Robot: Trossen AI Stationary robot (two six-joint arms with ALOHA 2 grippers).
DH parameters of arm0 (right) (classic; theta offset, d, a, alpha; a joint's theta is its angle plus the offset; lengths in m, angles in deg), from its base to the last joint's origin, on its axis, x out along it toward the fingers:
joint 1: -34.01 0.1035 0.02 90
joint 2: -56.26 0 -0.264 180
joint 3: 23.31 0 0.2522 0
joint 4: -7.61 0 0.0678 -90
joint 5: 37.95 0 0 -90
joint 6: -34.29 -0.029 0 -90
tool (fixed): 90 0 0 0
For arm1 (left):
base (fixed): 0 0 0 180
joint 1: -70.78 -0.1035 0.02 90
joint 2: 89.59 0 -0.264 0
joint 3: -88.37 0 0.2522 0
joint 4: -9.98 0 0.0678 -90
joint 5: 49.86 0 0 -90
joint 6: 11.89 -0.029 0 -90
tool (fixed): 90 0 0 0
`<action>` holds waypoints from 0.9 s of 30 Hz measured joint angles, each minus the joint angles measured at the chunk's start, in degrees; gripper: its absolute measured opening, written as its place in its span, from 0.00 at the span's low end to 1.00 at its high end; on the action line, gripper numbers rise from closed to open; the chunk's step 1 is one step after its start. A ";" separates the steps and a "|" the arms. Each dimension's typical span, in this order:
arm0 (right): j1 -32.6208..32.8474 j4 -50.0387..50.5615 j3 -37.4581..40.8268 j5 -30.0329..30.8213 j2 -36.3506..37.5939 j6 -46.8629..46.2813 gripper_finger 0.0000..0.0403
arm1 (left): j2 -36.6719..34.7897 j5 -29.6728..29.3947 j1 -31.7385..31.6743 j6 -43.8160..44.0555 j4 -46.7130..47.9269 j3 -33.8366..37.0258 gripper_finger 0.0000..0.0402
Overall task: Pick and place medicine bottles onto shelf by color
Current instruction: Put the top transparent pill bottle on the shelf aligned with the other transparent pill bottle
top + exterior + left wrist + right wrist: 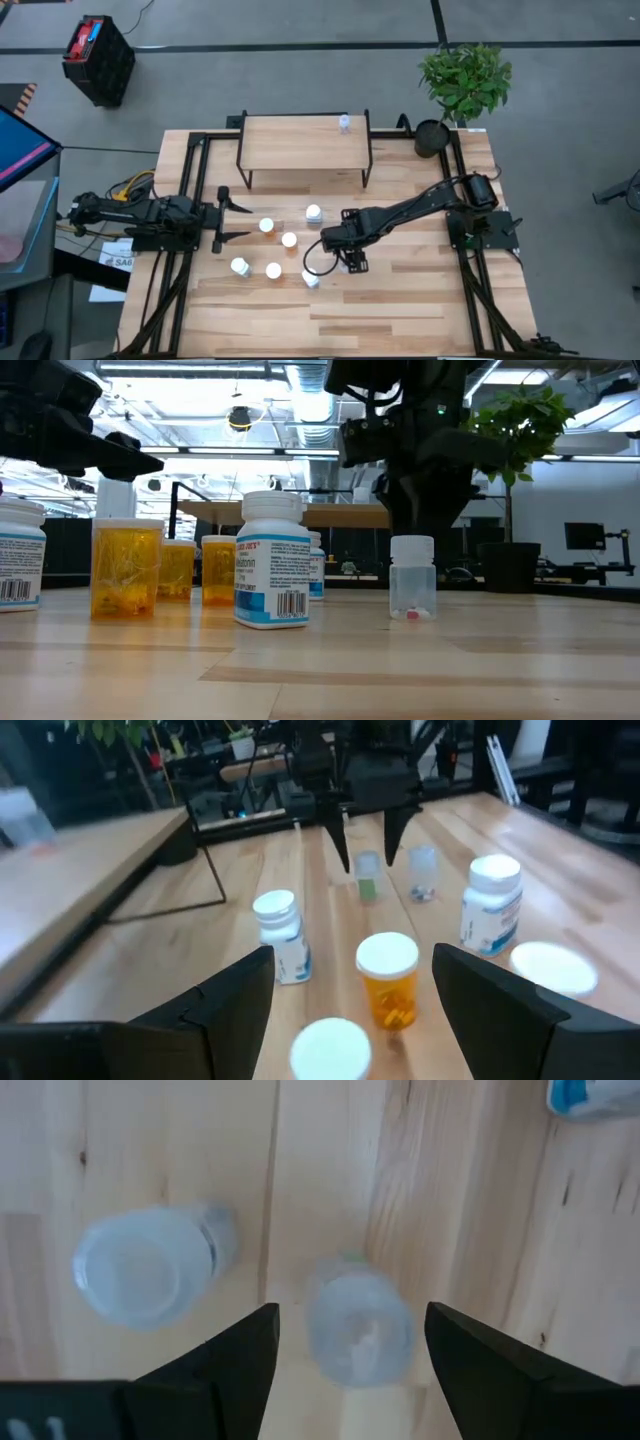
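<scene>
The shelf (305, 145) stands at the far middle, with one clear bottle (344, 123) standing on its top near the right end. My right gripper (350, 1355) is open and points down over two clear bottles standing upright on the table. Its fingers stand on either side of one (358, 1325) without touching it; the other (145, 1270) is beside it. Both show in the left wrist view (367, 875) (422, 872). Several white bottles (313, 213) and orange bottles (289, 240) stand on the table between the arms. My left gripper (235, 222) is open and empty at the table's left.
In the low view a white bottle (272, 560) and orange bottles (125, 568) stand left of a clear one (412, 578). A potted plant (462, 85) stands at the far right corner. Bare wood lies along the table's near edge (400, 320).
</scene>
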 joint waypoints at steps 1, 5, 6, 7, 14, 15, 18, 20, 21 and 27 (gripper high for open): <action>-0.04 0.05 0.00 -0.01 -0.01 0.00 0.68 | 0.00 -0.01 0.00 1.61 0.01 0.00 0.65; -0.02 0.19 0.00 0.01 -0.01 0.02 0.68 | 0.00 0.01 0.00 7.91 -0.20 0.03 0.65; -0.02 0.19 0.00 0.01 -0.01 0.00 0.68 | 0.00 0.01 0.00 9.22 -0.23 0.04 0.65; -0.02 0.15 0.00 0.01 -0.01 -0.18 0.68 | 0.00 0.01 0.00 10.03 -0.22 0.04 0.65; -0.75 0.21 0.00 -0.01 -0.01 -1.51 0.59 | 0.00 -0.25 0.00 9.09 -0.13 0.04 0.65; -0.79 0.18 0.00 -0.01 -0.01 -1.55 0.57 | 0.00 -0.25 0.00 9.09 -0.11 0.04 0.65; -0.79 0.19 0.00 0.01 -0.01 -2.37 0.50 | 0.00 -0.27 0.00 9.33 -0.08 0.04 0.65; -0.79 0.24 0.00 0.00 0.01 -2.42 0.43 | 0.00 -0.28 0.00 9.27 -0.07 0.04 0.65; -0.79 0.55 -0.07 0.00 0.01 -2.37 0.40 | 0.00 -0.30 0.00 9.11 -0.07 0.04 0.65; -1.03 11.24 -6.83 -0.49 0.09 3.91 0.29 | 0.00 -0.32 0.00 8.43 -0.05 0.04 0.65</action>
